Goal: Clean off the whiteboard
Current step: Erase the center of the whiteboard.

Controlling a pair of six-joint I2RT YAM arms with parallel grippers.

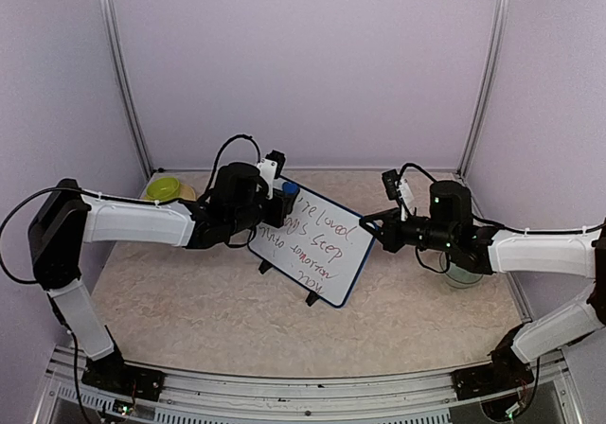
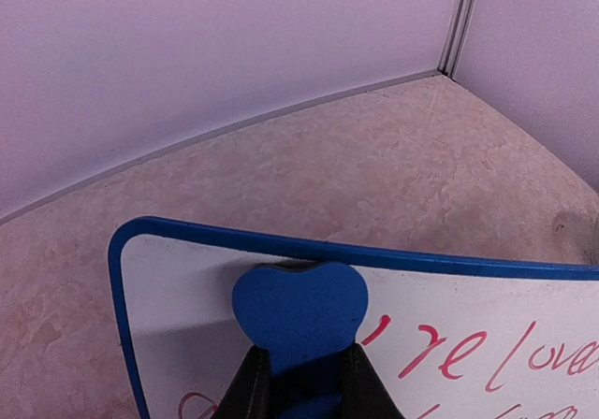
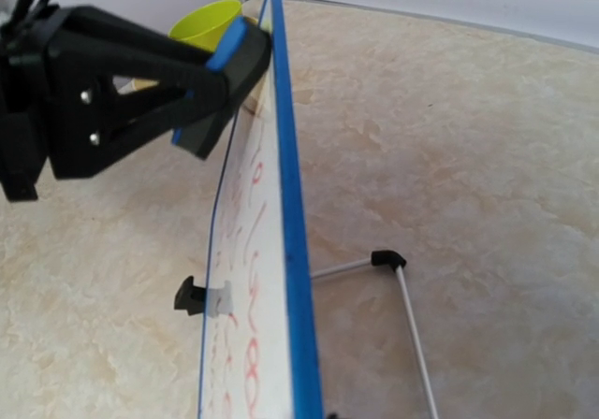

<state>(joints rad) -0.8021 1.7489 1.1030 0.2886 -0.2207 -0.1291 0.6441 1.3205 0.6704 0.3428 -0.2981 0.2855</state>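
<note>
The whiteboard (image 1: pixel 317 244) stands tilted on its black fold-out legs (image 1: pixel 311 299) mid-table, with red handwriting across it. My left gripper (image 2: pixel 301 368) is shut on a blue heart-shaped eraser (image 2: pixel 299 307), which is tilted, with its top end at the board's face just under its top blue frame (image 2: pixel 421 260), near the upper left corner. The right wrist view sees the board edge-on (image 3: pixel 292 213), with the left gripper (image 3: pixel 140 92) and eraser (image 3: pixel 225 50) against it. My right gripper (image 1: pixel 371 227) is shut on the board's right edge; its fingertips are below the right wrist view.
A yellow-green cup (image 1: pixel 163 189) sits at the back left behind the left arm, and shows in the right wrist view as the cup (image 3: pixel 208 21). A clear cup (image 1: pixel 464 274) stands under the right arm. A wire leg (image 3: pixel 412 325) props the board from behind.
</note>
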